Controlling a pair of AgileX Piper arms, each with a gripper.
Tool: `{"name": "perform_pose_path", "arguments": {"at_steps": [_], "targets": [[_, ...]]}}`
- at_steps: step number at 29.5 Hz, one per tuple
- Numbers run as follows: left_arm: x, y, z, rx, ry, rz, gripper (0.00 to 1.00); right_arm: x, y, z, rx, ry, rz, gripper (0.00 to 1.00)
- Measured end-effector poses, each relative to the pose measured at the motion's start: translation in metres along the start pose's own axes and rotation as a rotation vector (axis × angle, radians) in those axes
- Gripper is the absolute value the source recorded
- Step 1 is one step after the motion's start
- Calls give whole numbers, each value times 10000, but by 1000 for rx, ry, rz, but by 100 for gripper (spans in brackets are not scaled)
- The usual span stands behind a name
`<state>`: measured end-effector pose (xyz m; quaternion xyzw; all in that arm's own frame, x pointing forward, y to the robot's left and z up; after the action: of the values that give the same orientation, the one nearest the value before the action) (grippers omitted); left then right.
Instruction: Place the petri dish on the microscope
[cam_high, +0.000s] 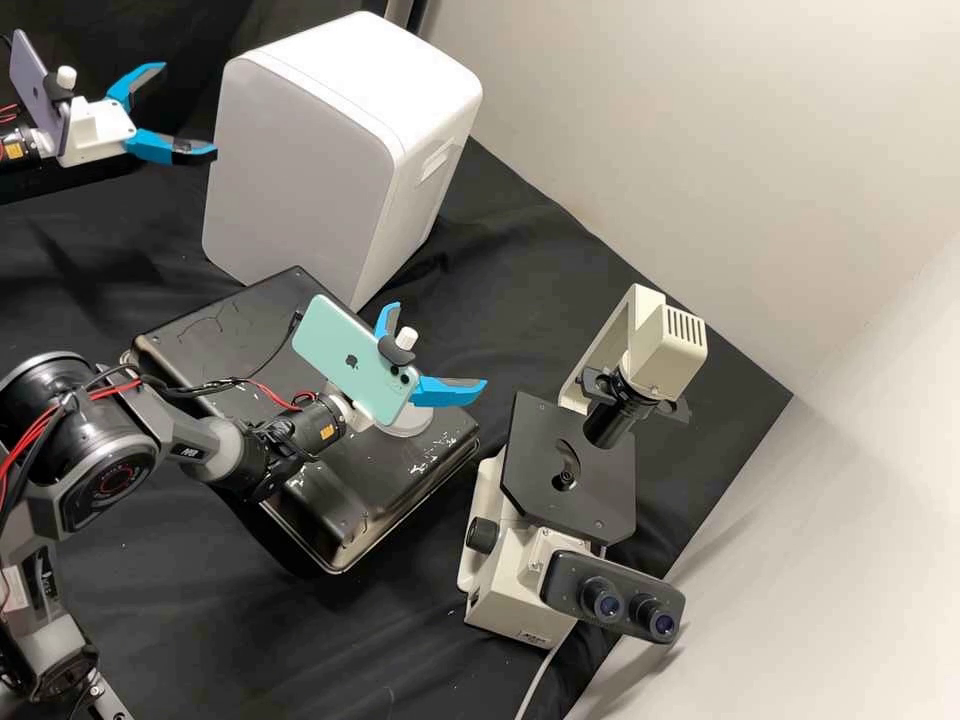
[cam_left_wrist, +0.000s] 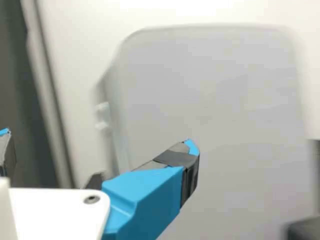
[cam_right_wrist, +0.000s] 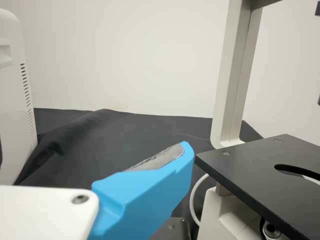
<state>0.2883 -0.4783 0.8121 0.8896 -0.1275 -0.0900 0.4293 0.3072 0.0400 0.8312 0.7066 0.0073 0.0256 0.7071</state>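
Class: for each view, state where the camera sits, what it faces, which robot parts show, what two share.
High view: fixed off the arms, looking down on the bench; left gripper and right gripper show.
Left wrist view: on that wrist, facing the white box; own blue fingers show.
Right wrist view: on that wrist, facing the microscope; one own finger shows.
Shared: both wrist views catch the white box.

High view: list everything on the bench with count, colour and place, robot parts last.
Box-shaped appliance: one, white, back of the bench.
Tray: one, black, scuffed, mid-bench in front of the appliance.
Microscope: one, cream with black stage, right of the tray.
Cloth: one, black, covering the bench.
Left gripper: one, blue fingers open, left of the appliance's top.
Right gripper: one, blue fingers open, above the tray's edge nearest the microscope.
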Motion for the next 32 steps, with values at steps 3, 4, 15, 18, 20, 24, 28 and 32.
{"name": "perform_pose_path", "arguments": {"at_steps": [3, 4, 15, 18, 20, 24, 28, 32], "targets": [[-91, -28, 102, -6, -38, -22, 100, 0, 0, 0, 0, 0, 0, 100], [-135, -25, 146, -10, -48, -25, 100, 0, 0, 0, 0, 0, 0, 100], [-631, -89, 600, -103, -196, -96, 100, 0, 0, 0, 0, 0, 0, 100], [-729, -156, 687, -138, -231, -139, 100, 0, 0, 0, 0, 0, 0, 100], [-810, -168, 742, -156, -256, -153, 100, 0, 0, 0, 0, 0, 0, 100], [-964, -171, 831, -191, -300, -170, 100, 0, 0, 0, 0, 0, 0, 100], [-1079, -187, 906, -209, -332, -185, 100, 0, 0, 0, 0, 0, 0, 100], [-1169, -219, 956, -227, -347, -207, 100, 0, 0, 0, 0, 0, 0, 100]]}}
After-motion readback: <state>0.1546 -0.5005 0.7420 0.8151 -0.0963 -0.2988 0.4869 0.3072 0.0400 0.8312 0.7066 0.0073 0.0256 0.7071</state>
